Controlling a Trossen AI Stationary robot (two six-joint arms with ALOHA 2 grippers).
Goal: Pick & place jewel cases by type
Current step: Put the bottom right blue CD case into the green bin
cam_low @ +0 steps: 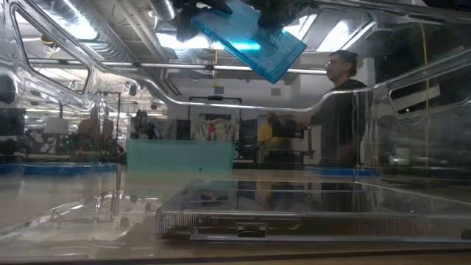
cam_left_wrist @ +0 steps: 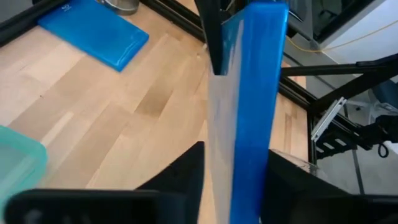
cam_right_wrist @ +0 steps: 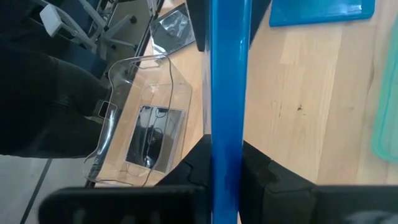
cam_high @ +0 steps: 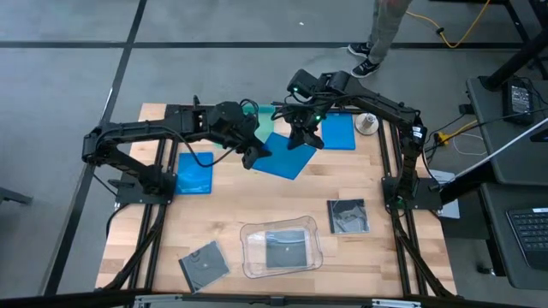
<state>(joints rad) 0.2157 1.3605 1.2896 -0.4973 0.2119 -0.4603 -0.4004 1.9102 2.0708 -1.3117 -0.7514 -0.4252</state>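
Note:
A bright blue jewel case (cam_high: 287, 159) hangs tilted above the middle of the table, high in the low view (cam_low: 254, 38). My left gripper (cam_high: 253, 156) is at its left corner and my right gripper (cam_high: 305, 137) at its far edge, only the right one shut on it. Two more blue jewel cases lie flat on the table, one at the left (cam_high: 195, 172) and one at the far right (cam_high: 339, 131). Dark jewel cases lie flat at the near left (cam_high: 204, 264), at the right (cam_high: 348, 216), and inside the clear tray (cam_high: 285, 251). My left gripper has the held case's left corner (cam_left_wrist: 249, 165) between its two closing fingers, one on each flat face. The fingers come from the table's left, slanting down. The case stands edge-on between them, clear of the table. My right gripper pinches the same case at its far edge (cam_right_wrist: 225, 134), one finger on each flat face. It reaches in from the far right, slanting down. The case is lifted clear and tilted.
The teal tray (cam_high: 267, 114) sits at the far edge behind the grippers. The clear tray (cam_high: 248, 236) stands near the front middle. A small round object (cam_high: 366, 124) is at the far right. A person's legs (cam_high: 383, 34) show beyond the far edge.

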